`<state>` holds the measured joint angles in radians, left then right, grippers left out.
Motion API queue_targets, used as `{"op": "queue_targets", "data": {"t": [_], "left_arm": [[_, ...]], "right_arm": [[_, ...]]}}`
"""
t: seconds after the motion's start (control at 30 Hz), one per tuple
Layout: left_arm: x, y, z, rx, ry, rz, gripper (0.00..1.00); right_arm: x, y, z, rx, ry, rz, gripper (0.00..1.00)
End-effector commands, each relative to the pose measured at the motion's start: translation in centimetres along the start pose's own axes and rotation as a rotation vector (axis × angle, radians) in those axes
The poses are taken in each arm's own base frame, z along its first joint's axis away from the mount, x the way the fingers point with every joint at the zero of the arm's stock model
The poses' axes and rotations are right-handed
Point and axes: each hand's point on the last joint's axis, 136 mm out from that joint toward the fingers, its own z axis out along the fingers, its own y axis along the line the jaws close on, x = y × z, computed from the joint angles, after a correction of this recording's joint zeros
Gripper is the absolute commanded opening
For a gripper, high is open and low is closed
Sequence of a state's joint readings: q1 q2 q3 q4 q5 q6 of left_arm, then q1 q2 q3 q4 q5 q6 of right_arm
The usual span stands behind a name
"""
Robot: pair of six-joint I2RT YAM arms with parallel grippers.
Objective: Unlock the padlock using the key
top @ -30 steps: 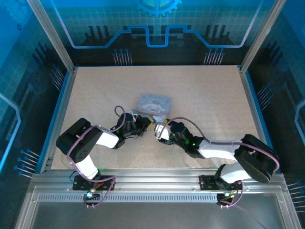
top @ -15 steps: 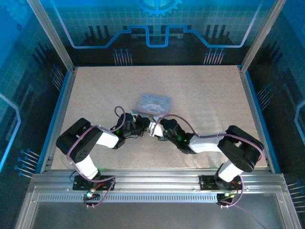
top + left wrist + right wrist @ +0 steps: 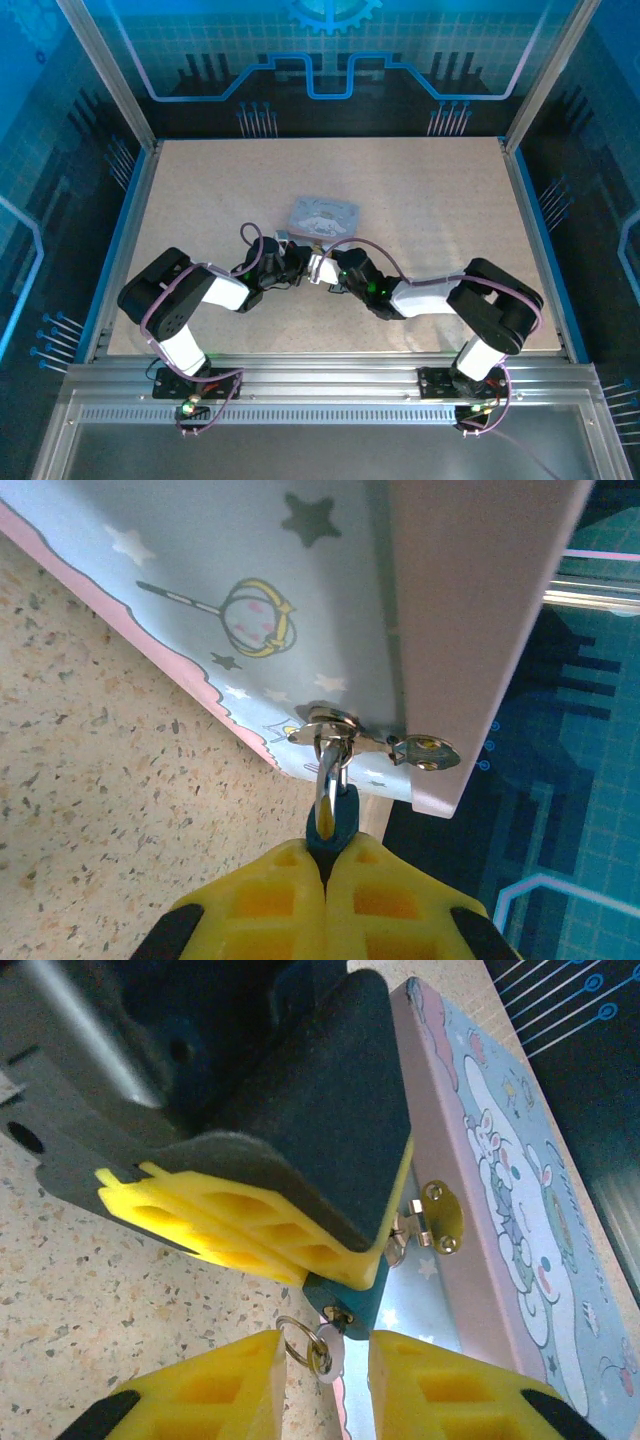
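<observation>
Jaws of the left gripper [image 3: 293, 265] and right gripper [image 3: 318, 268], overhead view: the two meet nose to nose at mid-tabletop [image 3: 430, 200], just near of the tin [image 3: 322, 214]. Whether they are open or closed is too small to read from here.

Left wrist view: left gripper [image 3: 328, 854], jaws clamped on the padlock [image 3: 331, 825]. Only the top of its body shows above the yellow pads [image 3: 265, 895]. The shackle [image 3: 327, 770] rises through the hasp [image 3: 330, 723] at the tin's lower edge.

Right wrist view: right gripper [image 3: 325, 1370], jaws narrowly apart and holding nothing, one on each side of the key [image 3: 330, 1345]. The key appears seated in the underside of the padlock [image 3: 355, 1300], and a ring [image 3: 293, 1338] hangs from it.

Risk: if the jaws close off-centre or catch the ring, the key would likely tilt or pull out rather than turn. Such a thin blade may also slip between soft pads. Turning force could twist the small body in the left grasp, or drag the tin by its hasp.

Materials:
- Padlock: dark teal, matt, blocky.
- Shackle: polished round bar, bent to a loop.
- Key: flat, pale, silvery.
- Ring: fine wire.
- Tin: rectangular, smooth, painted pale blue with stars, pink trim and a cartoon lid.
- Pads: yellow, rubbery, with open cells.
- Tabletop: beige, speckled, grainy.
</observation>
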<state>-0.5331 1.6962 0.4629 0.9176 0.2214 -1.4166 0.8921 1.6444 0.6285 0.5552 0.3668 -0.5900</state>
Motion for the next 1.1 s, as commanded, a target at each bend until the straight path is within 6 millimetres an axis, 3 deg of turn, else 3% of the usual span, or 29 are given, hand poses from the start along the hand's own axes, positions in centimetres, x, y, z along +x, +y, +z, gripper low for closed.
{"op": "queue_targets", "data": {"t": [0.0,0.57,0.8,1.07], "left_arm": [[0.15,-2.33,0.35,0.077,0.009,0.005,0.01],[0.19,-1.90,0.63,0.078,0.015,-0.007,0.01],[0.27,-1.78,0.71,0.079,0.019,-0.012,0.01],[0.29,-1.62,0.77,0.076,0.019,-0.014,0.01]], "right_arm": [[-0.96,-0.19,0.43,0.019,-0.019,0.023,0.27],[-0.34,-0.33,1.08,0.046,0.001,0.045,0.17],[-1.00,-0.30,1.09,0.036,-0.036,0.078,0.16],[-1.19,-0.44,1.34,0.038,-0.045,0.098,0.08]]}}
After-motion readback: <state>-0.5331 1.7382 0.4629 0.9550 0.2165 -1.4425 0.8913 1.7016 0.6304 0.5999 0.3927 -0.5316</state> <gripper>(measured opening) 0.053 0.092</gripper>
